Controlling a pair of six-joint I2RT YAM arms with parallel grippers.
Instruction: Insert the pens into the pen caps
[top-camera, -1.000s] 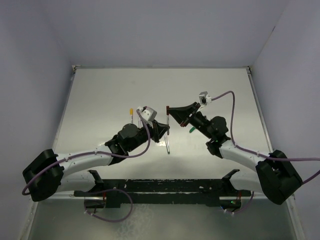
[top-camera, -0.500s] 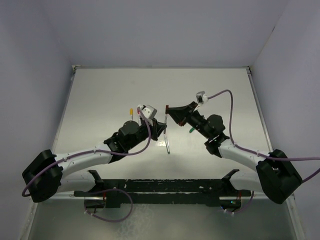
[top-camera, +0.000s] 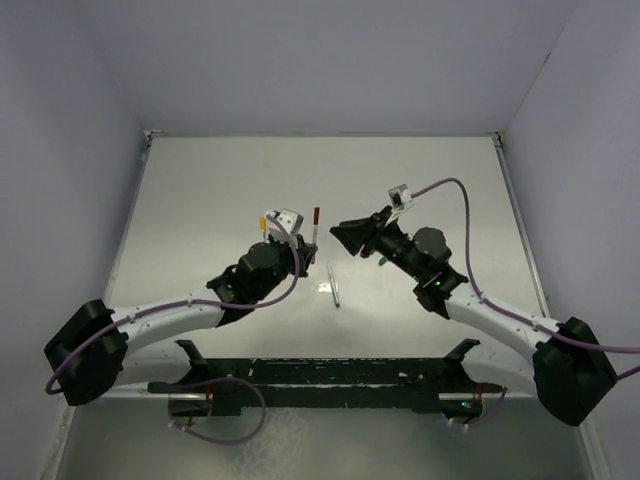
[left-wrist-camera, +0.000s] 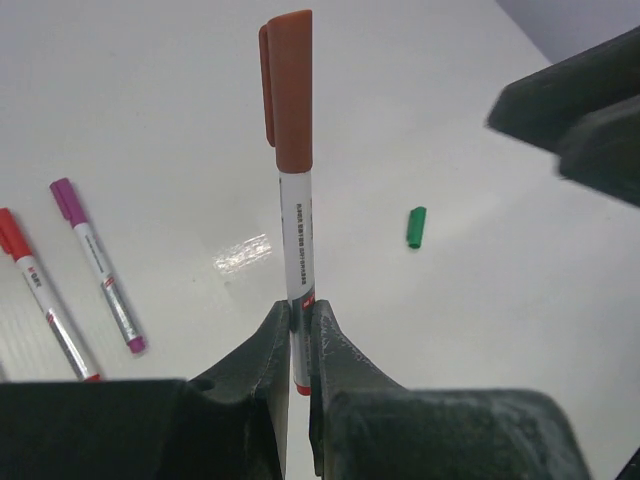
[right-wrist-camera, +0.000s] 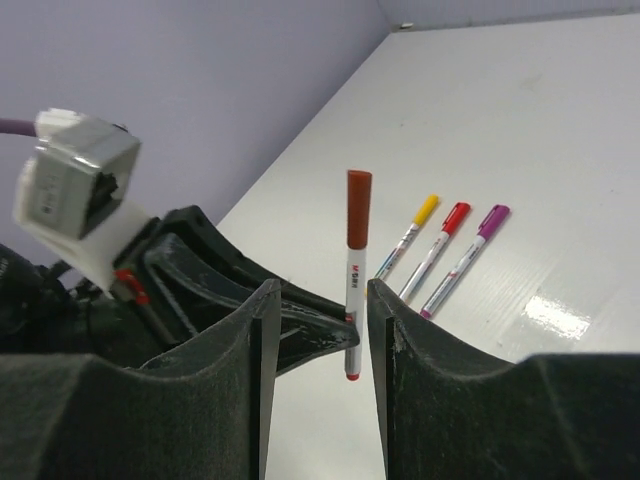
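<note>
The red-capped pen (left-wrist-camera: 298, 230) stands upright above the middle of the table (top-camera: 200, 200). My left gripper (left-wrist-camera: 300, 320) pinches it at its lower end, closed tight on the barrel; I judge this leaves the cap end free to reach. My right gripper (right-wrist-camera: 322, 290) faces it, fingers partly open and holding nothing. The green cap (left-wrist-camera: 416, 227) lies beyond, toward the right edge, and a loose pen (top-camera: 333, 285) lies closer to the near edge. The most room to move is toward the far edge and its corners.
</note>
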